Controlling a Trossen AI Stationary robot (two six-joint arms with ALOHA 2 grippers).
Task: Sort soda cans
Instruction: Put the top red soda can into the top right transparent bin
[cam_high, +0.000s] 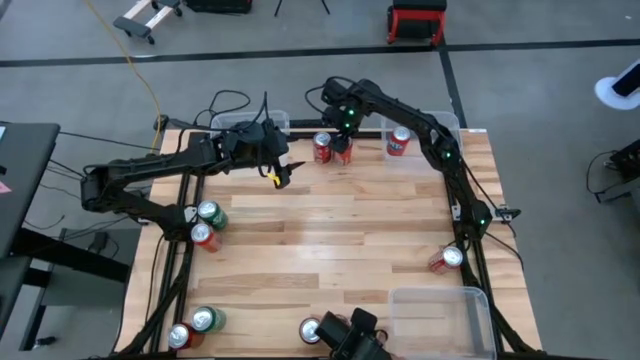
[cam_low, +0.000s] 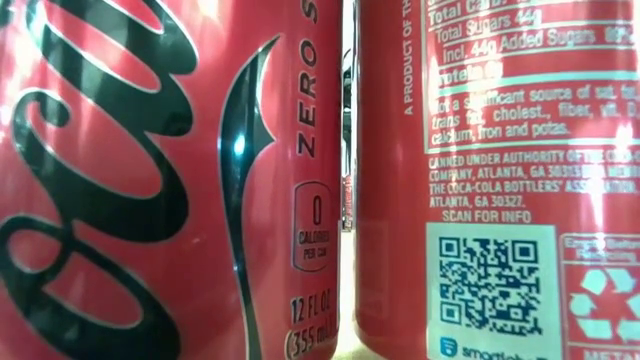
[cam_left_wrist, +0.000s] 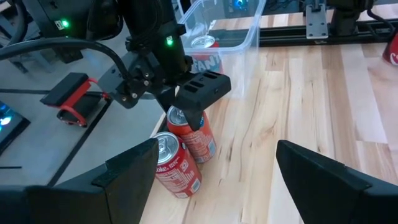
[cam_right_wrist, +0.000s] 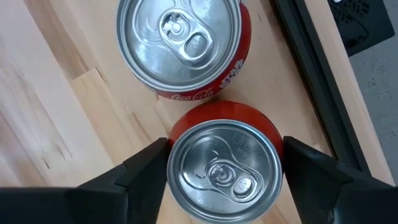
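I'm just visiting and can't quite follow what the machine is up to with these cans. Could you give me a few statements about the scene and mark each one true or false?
1. The right pincer has its fingers either side of a red can. True.
2. That can stands alone, away from other cans. False: a second red can stands right beside it.
3. The left pincer is carrying a green can. False: it is open and holds nothing.
4. A red can sits in the clear bin at the table's far edge. True.
5. Every can on the table is red. False: a green can is near the left edge.
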